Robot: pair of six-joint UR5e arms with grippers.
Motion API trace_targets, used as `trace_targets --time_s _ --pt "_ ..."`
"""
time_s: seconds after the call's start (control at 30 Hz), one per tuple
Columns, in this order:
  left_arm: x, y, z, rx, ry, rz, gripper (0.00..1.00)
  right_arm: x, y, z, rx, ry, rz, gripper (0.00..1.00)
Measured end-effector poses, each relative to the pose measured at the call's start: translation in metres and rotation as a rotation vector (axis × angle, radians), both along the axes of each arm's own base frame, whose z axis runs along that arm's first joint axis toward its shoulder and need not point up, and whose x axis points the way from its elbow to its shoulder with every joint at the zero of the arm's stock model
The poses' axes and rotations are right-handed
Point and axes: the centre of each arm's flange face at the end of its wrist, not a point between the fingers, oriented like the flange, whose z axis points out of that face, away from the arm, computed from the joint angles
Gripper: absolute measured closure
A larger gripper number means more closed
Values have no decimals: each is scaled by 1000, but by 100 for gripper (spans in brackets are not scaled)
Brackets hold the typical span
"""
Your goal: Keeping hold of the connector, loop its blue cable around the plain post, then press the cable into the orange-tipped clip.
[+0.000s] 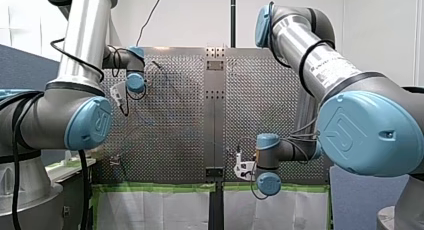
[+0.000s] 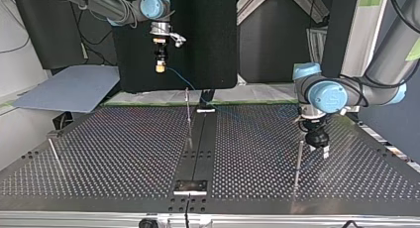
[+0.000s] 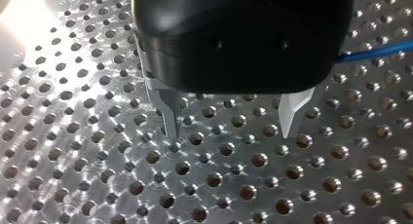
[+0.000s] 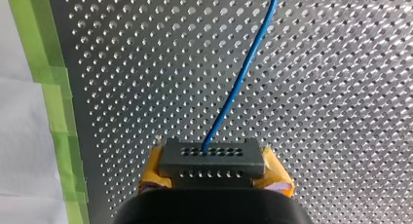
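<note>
Front view: you get the silver perforated table (image 1: 170,120) mid-frame, with green tape (image 1: 160,187) along its lower edge. My left arm (image 1: 80,50) comes in upper left and my right arm (image 1: 310,55) upper right. You can't read either set of jaws from here.

Top view: my right gripper (image 2: 160,64) sits upper left of centre, well above the table. A blue cable (image 2: 181,79) trails from it down and right toward centre frame. A thin metal post (image 2: 188,116) stands upright at centre. My left gripper (image 2: 319,149) is low over the table at right, just beside a second thin metal post (image 2: 298,163).

Left wrist view: my left gripper's metal fingers (image 3: 170,117) are spread apart, with only bare perforated plate between them. You can see the blue cable beside the black gripper body.

Right wrist view: my right gripper's yellow pads (image 4: 275,177) are clenched on a dark grey rectangular connector (image 4: 210,158). The cable leaves the connector's face and runs ahead over the table.
</note>
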Motion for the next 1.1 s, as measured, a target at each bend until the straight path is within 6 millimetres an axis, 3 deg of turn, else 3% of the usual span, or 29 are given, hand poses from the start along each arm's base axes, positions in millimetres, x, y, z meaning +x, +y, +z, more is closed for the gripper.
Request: trace_targets --time_s 0.27,0.67,1.1 --pt "-6 4 1 -66 27 6 0 -4 -4 -3 2 7 4 100" --pt "4 5 32 -179 21 -71 0 -6 -6 -5 5 15 17 100" --pt "-6 7 24 -213 143 -100 0 -6 -6 -6 7 16 19 100"
